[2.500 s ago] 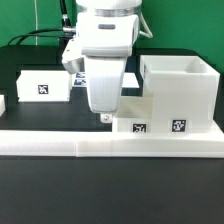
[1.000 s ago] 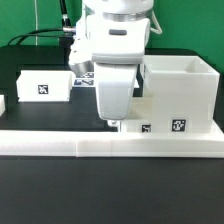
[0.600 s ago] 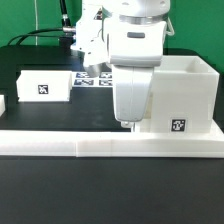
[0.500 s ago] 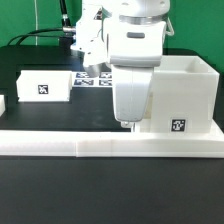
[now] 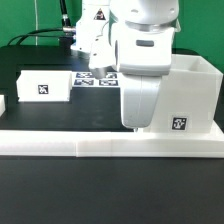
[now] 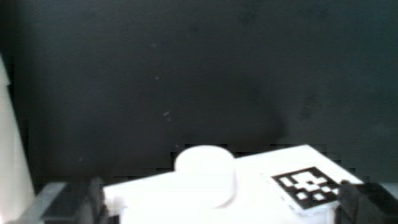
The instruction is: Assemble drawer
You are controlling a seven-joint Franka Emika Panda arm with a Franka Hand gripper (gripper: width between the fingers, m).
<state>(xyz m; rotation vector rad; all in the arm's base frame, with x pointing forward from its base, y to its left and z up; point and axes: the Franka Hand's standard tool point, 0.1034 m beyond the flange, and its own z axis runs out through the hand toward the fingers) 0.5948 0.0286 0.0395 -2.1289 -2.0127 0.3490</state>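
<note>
The drawer's cube-shaped housing (image 5: 190, 85) stands at the exterior view's right, against the border bar, with a square marker low on its front. My gripper (image 5: 135, 126) is low at the housing's left side and hides the tray box there. In the wrist view the tray box's white face (image 6: 169, 200) with its round knob (image 6: 205, 165) and a marker lies between my fingers (image 6: 66, 203), which stand wide apart at either side; the gripper (image 6: 217, 208) is open. A second tray box (image 5: 45, 85) sits on the exterior view's left.
The long low white border bar (image 5: 60, 142) runs across the front. The marker board (image 5: 98, 80) lies behind my arm. A small white part (image 5: 2, 102) shows at the exterior view's left edge. Cables hang at the back.
My gripper has moved toward the exterior view's right, up to the housing. The tray box part and marker that stuck out to the left of the housing no longer show.
</note>
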